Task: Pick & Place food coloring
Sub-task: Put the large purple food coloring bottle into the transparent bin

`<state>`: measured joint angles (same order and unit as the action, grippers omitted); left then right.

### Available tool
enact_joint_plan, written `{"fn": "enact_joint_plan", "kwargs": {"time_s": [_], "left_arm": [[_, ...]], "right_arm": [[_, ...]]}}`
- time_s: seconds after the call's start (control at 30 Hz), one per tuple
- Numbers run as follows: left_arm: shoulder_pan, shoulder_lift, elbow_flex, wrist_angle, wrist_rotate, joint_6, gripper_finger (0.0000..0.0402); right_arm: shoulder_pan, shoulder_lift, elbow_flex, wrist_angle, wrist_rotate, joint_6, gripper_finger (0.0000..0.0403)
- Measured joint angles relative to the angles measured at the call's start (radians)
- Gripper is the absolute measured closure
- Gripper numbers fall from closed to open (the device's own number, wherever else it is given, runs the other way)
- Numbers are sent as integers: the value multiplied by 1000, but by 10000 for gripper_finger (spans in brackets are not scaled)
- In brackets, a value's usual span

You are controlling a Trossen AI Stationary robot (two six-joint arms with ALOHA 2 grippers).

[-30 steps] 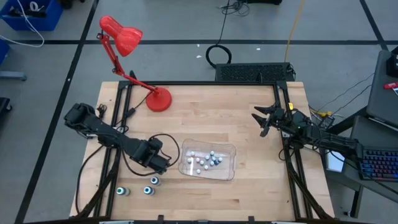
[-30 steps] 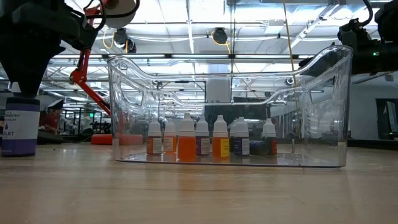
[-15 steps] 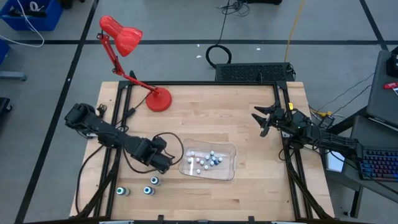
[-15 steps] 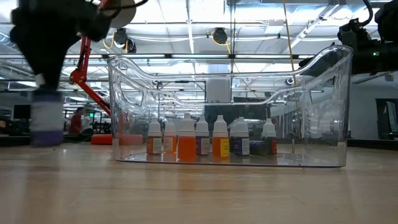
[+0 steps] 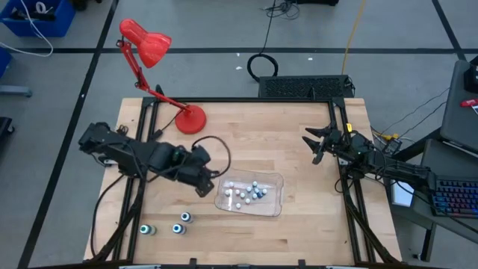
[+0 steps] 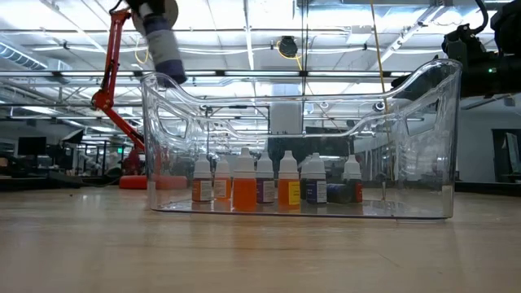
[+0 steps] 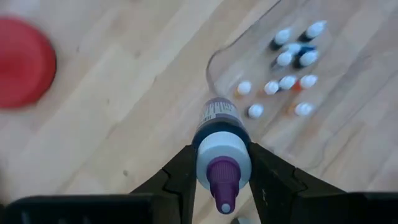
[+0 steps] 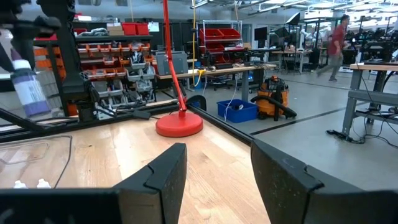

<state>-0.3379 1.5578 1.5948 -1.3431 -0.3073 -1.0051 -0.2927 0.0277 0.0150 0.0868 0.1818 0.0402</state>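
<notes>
My left gripper (image 5: pixel 203 187) is shut on a larger food coloring bottle (image 7: pixel 221 134) with a violet body, a pale cap and a purple tip. It hangs in the air by the left wall of the clear plastic tray (image 5: pixel 277 179), and the low view shows the bottle (image 6: pixel 165 49) above that wall. Several tiny bottles (image 5: pixel 245 193) stand on their bases inside the tray (image 6: pixel 444 122). Three teal-topped bottles (image 5: pixel 178 229) stand on the table near its near-left corner. My right gripper (image 5: pixel 314 146) waits open by the table's right edge. My left gripper pinches the bottle between its two fingers at the pale cap (image 7: pixel 206 163), one finger (image 7: pixel 181 180) on each side. The fingers come from above, pointing down. The bottle is lifted clear of the table, tip upward and tilted (image 6: pixel 165 49).
A red desk lamp stands on its round base (image 5: pixel 191 118) at the far left of the table, its arm and head (image 5: pixel 146 41) reaching beyond the far-left corner. A black cable (image 5: pixel 213 149) loops on the wood beside my left arm. Bare wood lies between the tray and my right gripper.
My left gripper has risen and moved from near the three standing bottles toward the tray's left wall. The violet bottle, a second ago standing on the table, is now lifted clear, high above the tabletop, and tilted.
</notes>
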Motion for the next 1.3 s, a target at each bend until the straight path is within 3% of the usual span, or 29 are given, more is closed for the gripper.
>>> {"fn": "enact_joint_plan", "kwargs": {"time_s": [0.17, 0.37, 0.57, 0.7, 1.3], "left_arm": [[66, 112, 132, 6, 42, 184, 278], [134, 347, 407, -4, 177, 473, 278], [166, 514, 651, -89, 186, 632, 278], [185, 550, 650, -95, 187, 646, 278], [194, 551, 378, 93, 239, 634, 278]], "right_arm": [[0, 0, 0, 0, 0, 0, 236], [0, 0, 0, 1, 0, 0, 236], [0, 0, 0, 2, 0, 0, 236], [0, 0, 0, 2, 0, 0, 236], [0, 0, 0, 2, 0, 0, 236]]}}
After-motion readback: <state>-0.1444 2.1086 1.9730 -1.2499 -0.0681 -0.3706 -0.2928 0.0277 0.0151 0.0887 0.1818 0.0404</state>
